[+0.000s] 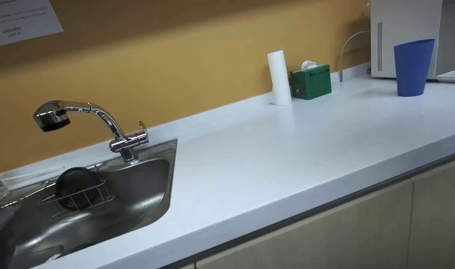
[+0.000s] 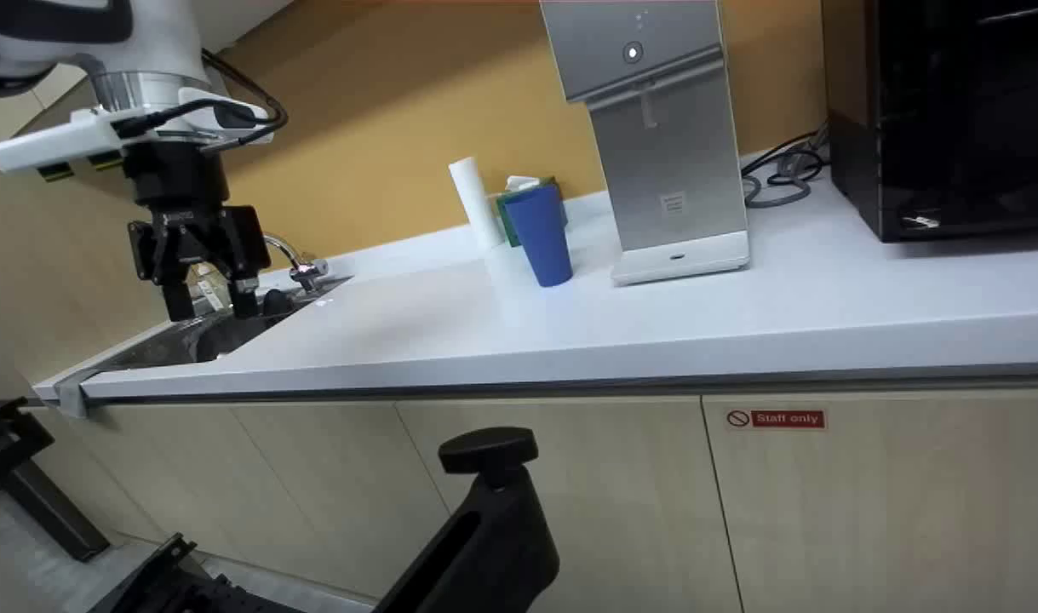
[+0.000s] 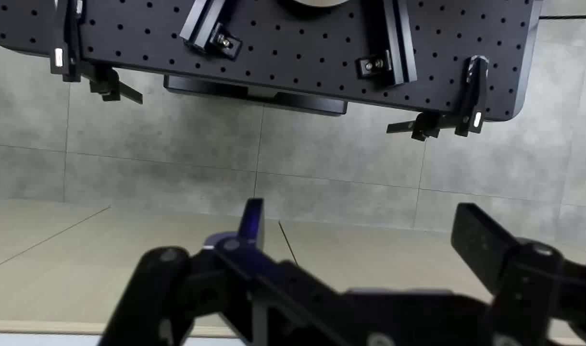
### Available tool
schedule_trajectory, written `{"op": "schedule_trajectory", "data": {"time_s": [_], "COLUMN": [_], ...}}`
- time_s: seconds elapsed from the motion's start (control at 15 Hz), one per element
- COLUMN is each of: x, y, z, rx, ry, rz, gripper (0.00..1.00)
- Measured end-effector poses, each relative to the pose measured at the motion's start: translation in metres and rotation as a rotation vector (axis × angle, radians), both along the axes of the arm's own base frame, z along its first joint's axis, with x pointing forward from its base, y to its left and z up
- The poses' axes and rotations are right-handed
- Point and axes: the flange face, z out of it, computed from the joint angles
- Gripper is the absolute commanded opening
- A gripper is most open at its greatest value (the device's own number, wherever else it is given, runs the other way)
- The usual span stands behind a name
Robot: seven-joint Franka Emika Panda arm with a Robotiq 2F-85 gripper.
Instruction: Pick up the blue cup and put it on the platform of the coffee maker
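Here the bench [image 2: 425, 311] gives broad room between sink [image 1: 141, 183] and blue cup [image 2: 539, 237], standing back from the front edge [image 2: 519, 368], wide end up, long axis vertical; the tool [image 2: 211, 306] hangs spread.

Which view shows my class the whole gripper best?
An exterior view: the gripper hangs in full, jaws apart. The wrist view shows it closer but blurred and cut off. An exterior view with the whole faucet shows no gripper.
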Motion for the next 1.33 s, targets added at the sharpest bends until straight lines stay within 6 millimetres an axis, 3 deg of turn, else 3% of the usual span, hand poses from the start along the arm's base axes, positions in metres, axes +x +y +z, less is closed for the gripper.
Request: {"op": "schedule_trajectory", "data": {"time_s": [0.93, 1.33], "x": [0.001, 0.042], "y": [0.000, -0.003], "z": [0.000, -0.011], "rx": [-0.002, -0.108], "ry": [-0.008, -0.280], "rz": [-0.001, -0.106], "gripper": [1.00, 1.00]}}
